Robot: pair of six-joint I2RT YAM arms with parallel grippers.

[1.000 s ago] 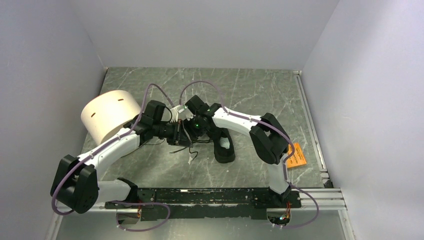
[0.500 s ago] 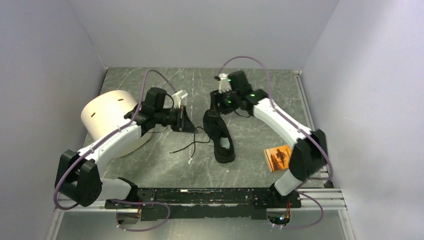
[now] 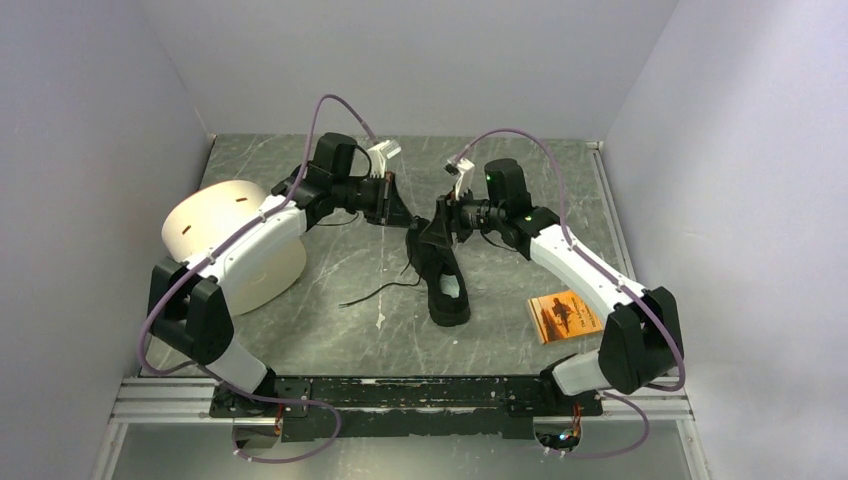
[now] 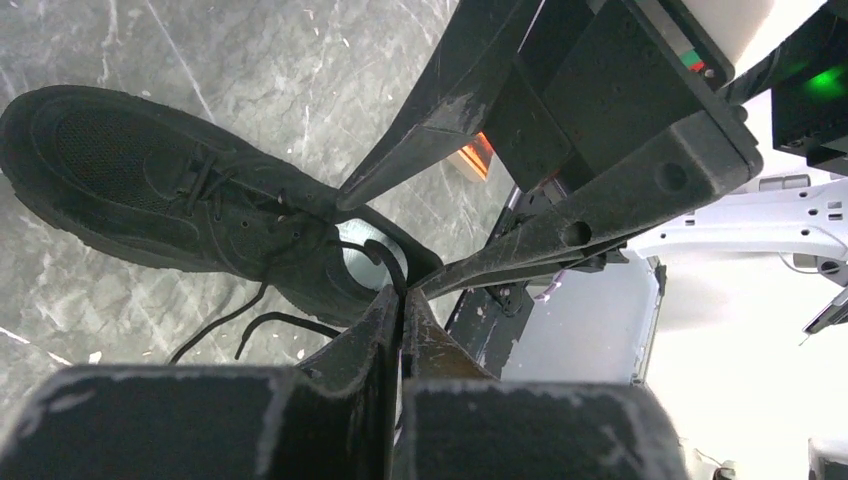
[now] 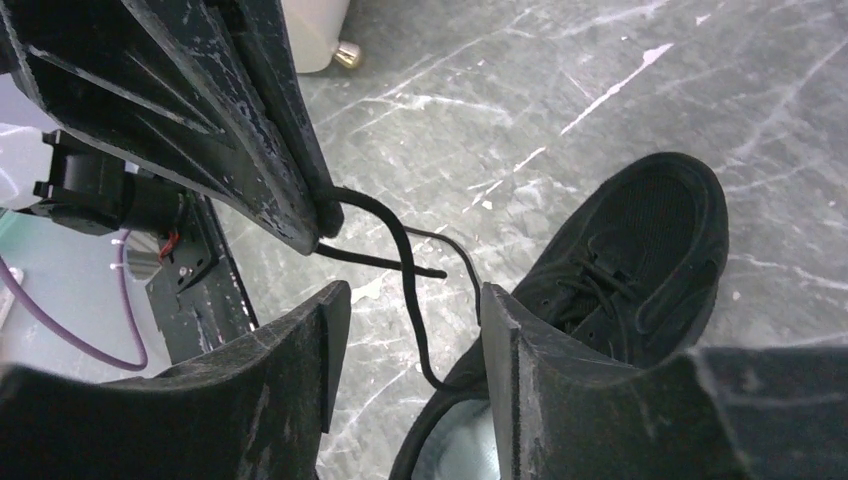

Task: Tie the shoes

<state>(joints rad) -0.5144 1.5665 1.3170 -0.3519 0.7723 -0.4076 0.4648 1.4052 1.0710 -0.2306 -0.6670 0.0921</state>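
Top view: the black sneaker [image 3: 438, 266] sits on the bench [image 3: 330, 335] about in the middle, heel end toward the arm bases and toe end pointing away. The left hand [image 3: 397, 208] and right hand [image 3: 432, 226] are right next to each other over the toe end, tips facing. A loose lace end [image 3: 375, 292] trails off to the left across the bench. There's an orange booklet [image 3: 560, 313] well off to the shoe's right, and a big white cylinder [image 3: 225, 230] on the left with the left arm reaching over it.

Left wrist view: the left hand is squeezed fully together, with a black lace [image 4: 385, 262] pinched at the tips and curving back toward the sneaker's opening. The right hand faces it, spread wide.

Right wrist view: the right hand gapes, gripping nothing. The lace runs down from the left hand's tips through that gap. The sneaker lies just beyond, toe away.
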